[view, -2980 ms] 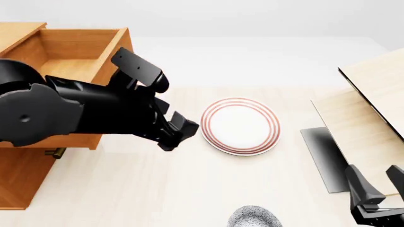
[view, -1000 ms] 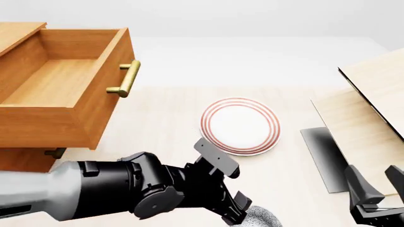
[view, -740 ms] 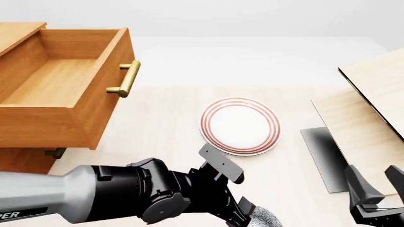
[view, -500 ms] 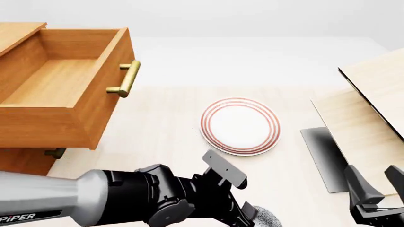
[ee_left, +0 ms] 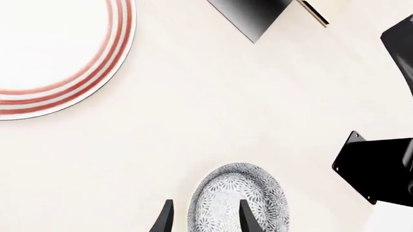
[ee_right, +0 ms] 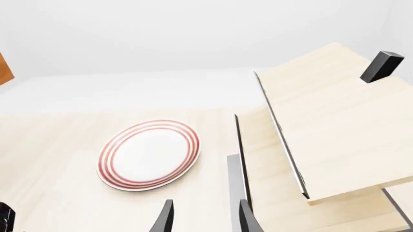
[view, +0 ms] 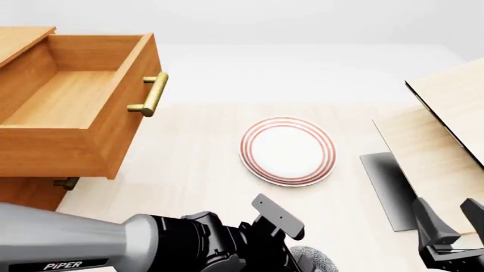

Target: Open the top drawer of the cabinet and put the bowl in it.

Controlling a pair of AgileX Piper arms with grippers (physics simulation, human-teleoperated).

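The speckled blue-grey bowl (ee_left: 258,193) stands on the table at the near edge, only its rim (view: 318,262) showing past my left arm in the front view. My left gripper (ee_left: 205,217) is open and straddles the bowl's rim, one finger over the inside and one outside it. In the front view the left gripper (view: 301,259) is low at the bottom edge. The top drawer (view: 53,153) of the orange-brown cabinet (view: 26,209) is pulled out and holds nothing, its brass handle (view: 151,95) facing the table. My right gripper (ee_right: 205,217) is open with nothing in it, at the near right (view: 451,221).
A flat white plate with red rings (view: 287,150) lies mid-table, beyond the bowl. A pale light-wood structure (view: 446,124) with a dark base slab (view: 386,187) fills the right side. A lower drawer's handle (view: 67,183) peeks out under the open drawer.
My left arm has left the open drawer, swung down to the near edge and settled lower over the bowl, now covering most of it. The right arm has not moved.
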